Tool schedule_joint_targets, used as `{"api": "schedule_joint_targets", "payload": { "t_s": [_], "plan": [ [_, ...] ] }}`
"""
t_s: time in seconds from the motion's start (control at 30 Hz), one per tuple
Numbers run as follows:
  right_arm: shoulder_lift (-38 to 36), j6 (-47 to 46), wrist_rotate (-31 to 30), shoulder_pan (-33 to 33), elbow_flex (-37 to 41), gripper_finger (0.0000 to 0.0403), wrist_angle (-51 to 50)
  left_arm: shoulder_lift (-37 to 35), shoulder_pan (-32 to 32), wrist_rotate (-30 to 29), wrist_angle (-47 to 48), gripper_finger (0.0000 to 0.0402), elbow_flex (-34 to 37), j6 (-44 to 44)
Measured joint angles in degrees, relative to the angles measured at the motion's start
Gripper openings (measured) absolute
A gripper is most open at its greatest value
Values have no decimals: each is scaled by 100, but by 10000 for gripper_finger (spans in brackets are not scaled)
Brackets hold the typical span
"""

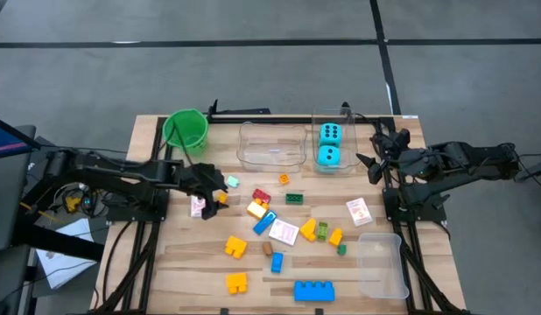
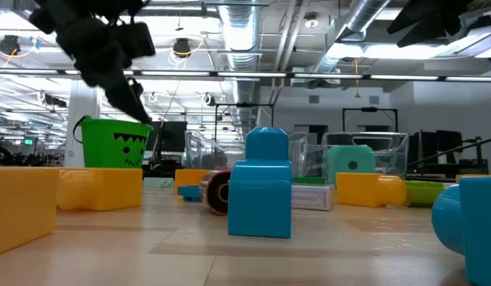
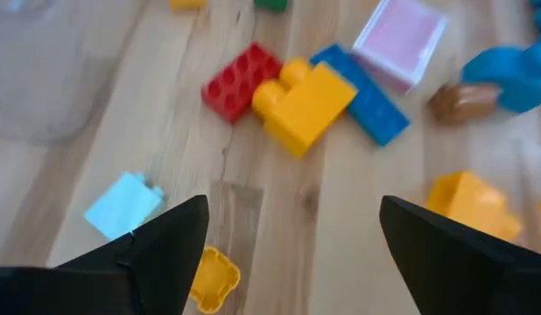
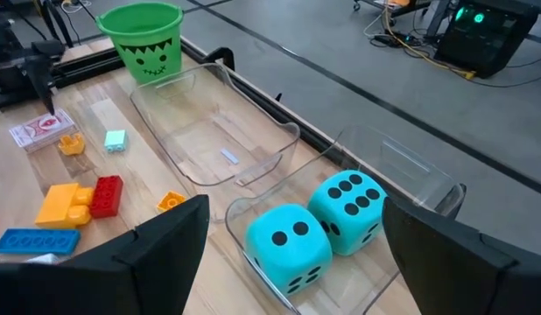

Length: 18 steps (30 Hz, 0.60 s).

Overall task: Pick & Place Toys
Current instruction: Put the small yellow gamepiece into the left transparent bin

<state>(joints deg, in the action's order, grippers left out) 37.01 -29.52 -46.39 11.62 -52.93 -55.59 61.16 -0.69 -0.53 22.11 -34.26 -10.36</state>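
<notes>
Wooden table (image 1: 183, 262), toys scattered across the middle, two dice (image 1: 329, 145) in a clear tub (image 1: 347, 166).
Left gripper (image 1: 220, 188) hangs fingers spread and empty over a small yellow block (image 3: 211, 278), near a red block (image 3: 240, 80); right gripper (image 1: 374, 150) waits spread beside the dice tub.

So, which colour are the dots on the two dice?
Black dots on the two cyan foam dice; the right wrist view shows them best.

Blue block (image 2: 260, 184) upright at centre of wooden worktop (image 2: 190, 254); yellow blocks (image 2: 67, 191) at left, green bucket (image 2: 113, 143) behind them; dark arm (image 2: 98, 48) descending from upper left; clear tubs (image 2: 365, 151) and cyan die (image 2: 353, 163) behind, right
</notes>
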Motion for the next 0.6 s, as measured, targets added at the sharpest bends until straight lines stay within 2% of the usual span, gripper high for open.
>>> {"api": "schedule_joint_targets", "payload": {
  "t_s": [0.23,0.47,0.6],
  "plan": [
    [0,-4,2,0,0,331,-96,798,0,-453,-7,325,0,-47],
    [-2,-2,2,0,0,331,-99,1339,0,-473,-9,322,0,-49],
    [0,-2,2,0,0,331,-99,1554,0,-701,-5,319,0,-53]
  ]
}}
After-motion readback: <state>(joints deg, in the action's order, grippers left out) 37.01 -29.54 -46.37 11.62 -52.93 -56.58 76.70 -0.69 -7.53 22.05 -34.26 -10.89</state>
